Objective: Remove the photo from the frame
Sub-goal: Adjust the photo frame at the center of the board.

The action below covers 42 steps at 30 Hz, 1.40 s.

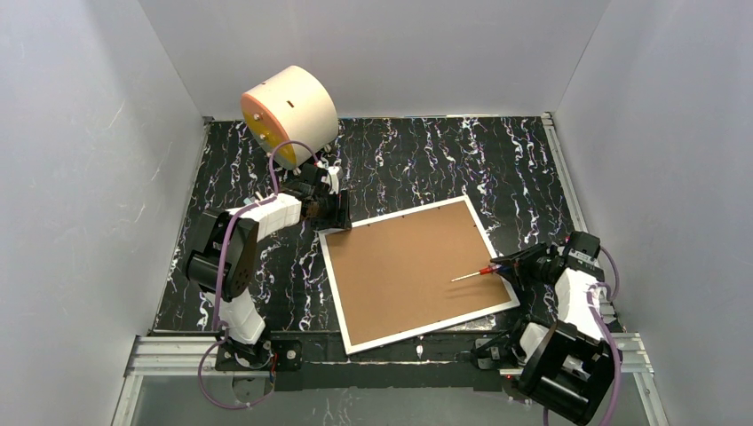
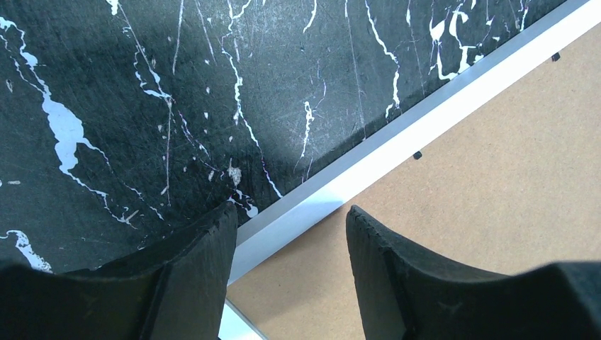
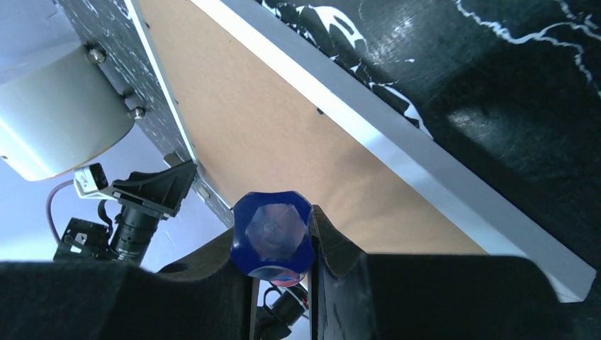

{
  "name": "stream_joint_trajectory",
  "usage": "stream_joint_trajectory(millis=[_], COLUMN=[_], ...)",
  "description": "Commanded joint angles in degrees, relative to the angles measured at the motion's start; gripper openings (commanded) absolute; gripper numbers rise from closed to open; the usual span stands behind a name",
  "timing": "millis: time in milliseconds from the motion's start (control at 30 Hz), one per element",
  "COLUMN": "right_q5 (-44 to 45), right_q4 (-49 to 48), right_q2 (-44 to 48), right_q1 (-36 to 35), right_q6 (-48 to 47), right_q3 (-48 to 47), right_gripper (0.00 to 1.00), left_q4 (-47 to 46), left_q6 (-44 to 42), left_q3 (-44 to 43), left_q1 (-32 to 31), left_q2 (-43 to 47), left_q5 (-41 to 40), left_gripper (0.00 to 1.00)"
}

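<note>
The frame (image 1: 336, 293) lies face down in the middle of the table, thin white rim around a brown back panel (image 1: 408, 266). The photo is hidden beneath that panel. My left gripper (image 1: 330, 213) is at the frame's far-left corner. In the left wrist view it (image 2: 290, 212) stands open, one finger over the black table and the other over the brown panel, with the white rim (image 2: 397, 145) between them. My right gripper (image 1: 515, 264) is shut on a screwdriver (image 1: 475, 273) whose shaft points over the panel. The right wrist view shows its blue handle (image 3: 271, 237) clamped.
A cream cylinder with an orange face (image 1: 289, 111) stands at the back left, just beyond the left arm. Grey walls close in the black marbled table (image 1: 444, 160) on three sides. An aluminium rail (image 1: 178, 351) runs along the near edge.
</note>
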<state>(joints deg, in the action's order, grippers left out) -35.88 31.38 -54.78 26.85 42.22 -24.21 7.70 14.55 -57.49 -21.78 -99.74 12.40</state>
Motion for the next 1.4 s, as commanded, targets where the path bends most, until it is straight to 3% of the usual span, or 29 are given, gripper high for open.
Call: stream_joint_trajectory(millis=[0,267,467,767,1100,1367], right_q5=[-2.10,-1.63,-5.07,2.22,5.30,6.20], right_q4=[0.31,-7.45,-14.05,-28.58,-29.33,-29.37], right_q2=[2.73,-4.02,-11.41,-28.73,-50.84,-57.89], right_q1=[0.75,0.82,-0.82,-18.90,-24.98,-25.59], right_q6=[-1.53,-2.42,-1.78,7.59,7.82,7.35], right_q3=[-1.54,-0.07,-5.40,-18.99,-36.16,-40.84], right_gripper=[0.01,0.01,0.01,0.01,0.01,0.01], left_q4=[4.19,4.07,3.61,3.93,4.43,4.64], left_q6=[-0.41,-0.07,0.28,0.27,0.31,0.22], left_q3=[-0.42,-0.09,0.49,0.36,1.03,1.60], left_q1=[0.42,0.42,0.42,0.42,0.42,0.42], left_q2=[0.34,0.52,0.78,0.69,1.11,0.87], left_q5=[1.27,1.68,1.82,2.07,1.90,1.96], left_gripper=[0.56,0.56,0.56,0.56,0.56,0.56])
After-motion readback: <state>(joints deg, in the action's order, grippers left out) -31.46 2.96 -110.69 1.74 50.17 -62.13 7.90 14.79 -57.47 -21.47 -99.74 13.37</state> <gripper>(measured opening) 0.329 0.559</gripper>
